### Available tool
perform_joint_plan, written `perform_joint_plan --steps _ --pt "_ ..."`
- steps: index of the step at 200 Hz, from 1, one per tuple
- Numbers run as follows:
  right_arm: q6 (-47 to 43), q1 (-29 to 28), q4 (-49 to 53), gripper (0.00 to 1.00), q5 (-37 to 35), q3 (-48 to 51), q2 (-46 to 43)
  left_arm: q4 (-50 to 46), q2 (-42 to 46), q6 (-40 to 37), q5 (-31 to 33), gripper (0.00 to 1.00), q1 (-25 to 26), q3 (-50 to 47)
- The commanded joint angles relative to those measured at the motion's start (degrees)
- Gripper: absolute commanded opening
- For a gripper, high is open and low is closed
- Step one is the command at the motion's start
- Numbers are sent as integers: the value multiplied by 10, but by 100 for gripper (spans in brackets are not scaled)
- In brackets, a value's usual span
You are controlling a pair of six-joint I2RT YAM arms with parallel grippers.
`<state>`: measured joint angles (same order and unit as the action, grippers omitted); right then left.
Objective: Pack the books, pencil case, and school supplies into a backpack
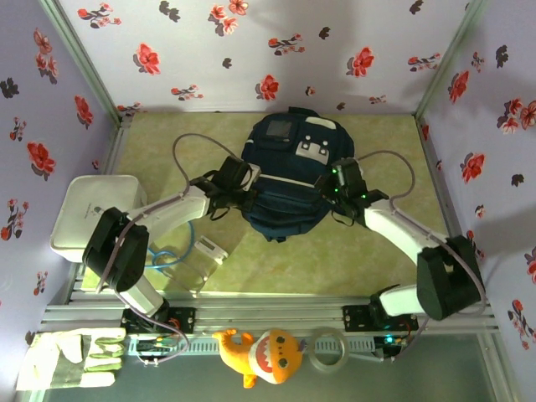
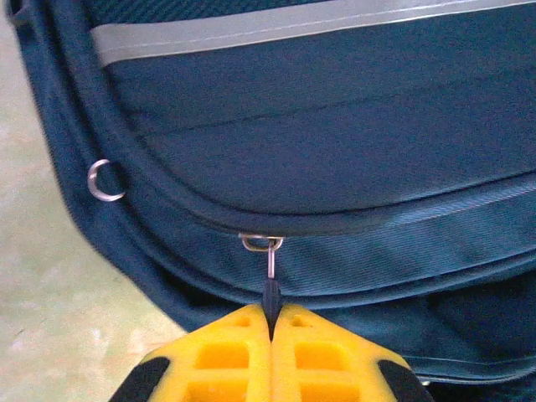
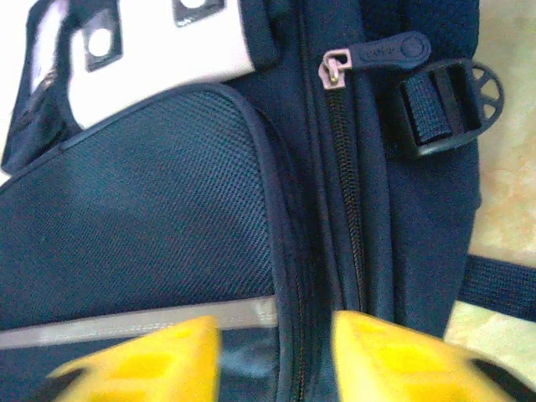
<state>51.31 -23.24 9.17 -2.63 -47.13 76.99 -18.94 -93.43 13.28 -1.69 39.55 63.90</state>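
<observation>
Our left hand (image 2: 270,322) is pinched fully closed on a dark zip pull (image 2: 270,295), which stands up from between its two yellow fingers (image 2: 219,356). Straight ahead of those fingers the pull hangs from a small metal slider on the curved zip line of the backpack (image 1: 289,180). Further ahead of this hand, a grey strip (image 2: 293,27) runs across the navy fabric. Off to the hand's left, a metal ring (image 2: 105,180) sits on the edge of the bag, with bare worktop (image 2: 50,318) beyond it.

Our right hand (image 3: 276,352) is partly open: its fingers stand apart, with a seam of the backpack showing in the gap between them. We cannot tell whether either finger touches the fabric, since both are blurred. Ahead of this hand, a closed zip runs away from the fingers to a second pull tab (image 3: 381,50), with a black buckle (image 3: 444,109) just to the right of it. Ahead and to the left lies a white patch (image 3: 159,38) on the front pocket.

From above, the backpack lies on the worktop between the two hands, one at each flank. A white tray (image 1: 92,209) sits well out to the left of the left hand.
</observation>
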Motion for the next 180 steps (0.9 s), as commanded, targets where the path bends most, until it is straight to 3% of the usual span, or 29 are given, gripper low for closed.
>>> perform_joint_plan --steps 1,73,180 --pt "22 3 38 53 -3 19 -53 8 -7 -9 -38 0 32 38" --pt "136 3 34 58 14 85 -108 32 -42 17 -65 0 82 77" --pt "84 19 -23 46 -21 19 -20 20 -30 -1 -52 0 77 62"
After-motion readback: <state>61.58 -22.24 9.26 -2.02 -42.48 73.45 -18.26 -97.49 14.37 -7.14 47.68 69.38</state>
